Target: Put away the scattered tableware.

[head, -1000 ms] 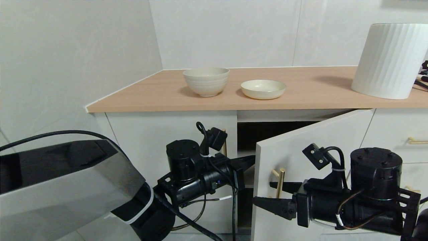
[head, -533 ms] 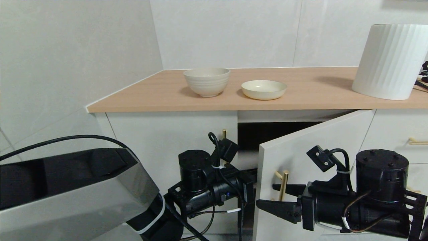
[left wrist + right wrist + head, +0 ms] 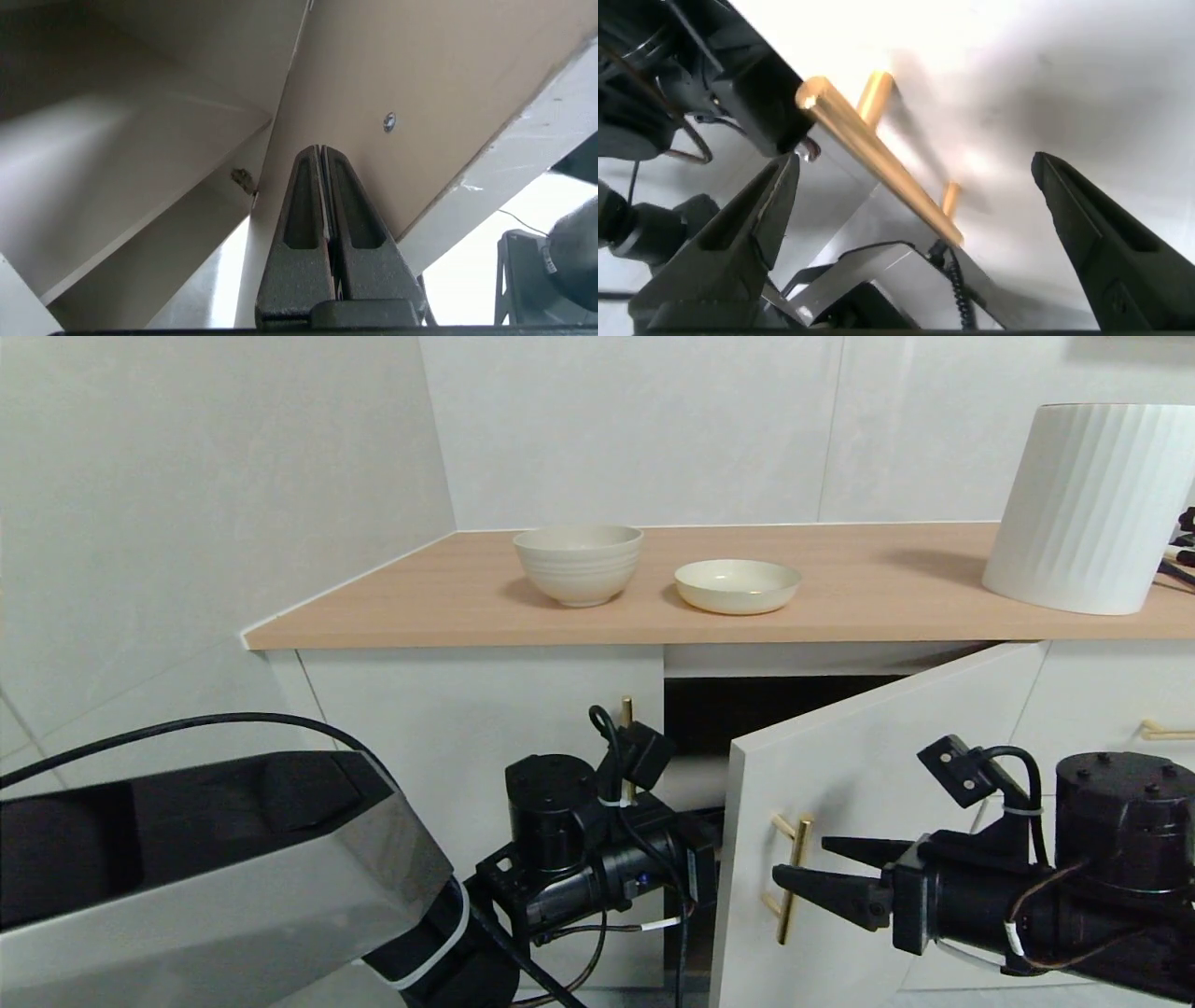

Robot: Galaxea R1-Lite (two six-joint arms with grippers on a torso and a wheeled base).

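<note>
— What tableware was out?
— Two pieces, both on the wooden counter (image 3: pixel 448 597). A cream bowl (image 3: pixel 578 563), deep and faintly ribbed round its wall, stood upright on its foot.
— And the other?
— A shallow dish (image 3: pixel 738 585), pale cream and plain, also upright. It sat at three o'clock from the bowl, near it but apart.
— Anything in them?
— The dish showed a bare inner surface. The bowl's bottom was hidden by its rim.
— Where on the counter?
— The bowl was the closer one to the side wall at nine o'clock.
</note>
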